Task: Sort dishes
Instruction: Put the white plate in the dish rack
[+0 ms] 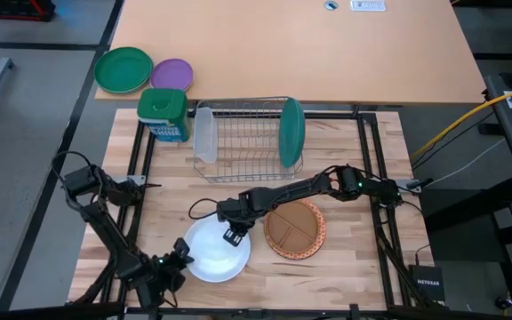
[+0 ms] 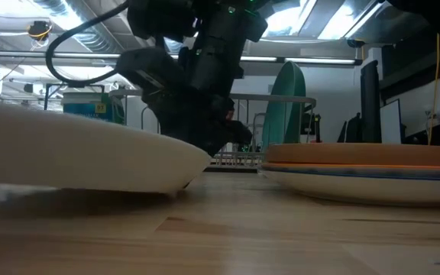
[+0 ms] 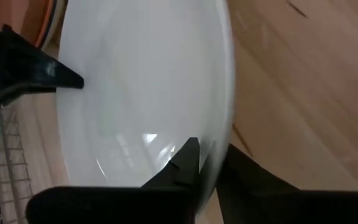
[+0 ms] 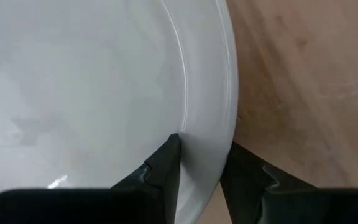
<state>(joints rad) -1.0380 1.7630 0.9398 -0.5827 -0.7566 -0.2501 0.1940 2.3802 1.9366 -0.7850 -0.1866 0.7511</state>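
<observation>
The white plate (image 1: pixel 214 251) lies at the table's near middle and also shows in the low view (image 2: pixel 82 156). My left gripper (image 1: pixel 183 256) is shut on its left rim. My right gripper (image 1: pixel 236 235) is part open around its far right rim. The brown divided plate (image 1: pixel 292 227) lies on the orange-red plate (image 1: pixel 317 238) just right of the white one. The teal plate (image 1: pixel 292 132) stands on edge in the wire dish rack (image 1: pixel 243 142). My left gripper (image 3: pixel 213 165) pinches the white plate's left rim (image 3: pixel 219 134), one finger (image 3: pixel 182 162) on the inner face and one (image 3: pixel 253 174) under the outer side. It comes from the table's near left, slanting down. My right gripper (image 4: pixel 201 162) straddles the plate's far right rim (image 4: pixel 207 134), one finger (image 4: pixel 166 163) on the inner face and one (image 4: pixel 247 171) outside. It comes from the far right, slanting down. The plate's left side is raised off the tabletop.
A bright green plate (image 1: pixel 123 69) and a smaller purple plate (image 1: pixel 172 74) lie on the far table's left. A green-lidded container (image 1: pixel 164 114) stands left of the rack. Bare wood shows along the near edge and at the right.
</observation>
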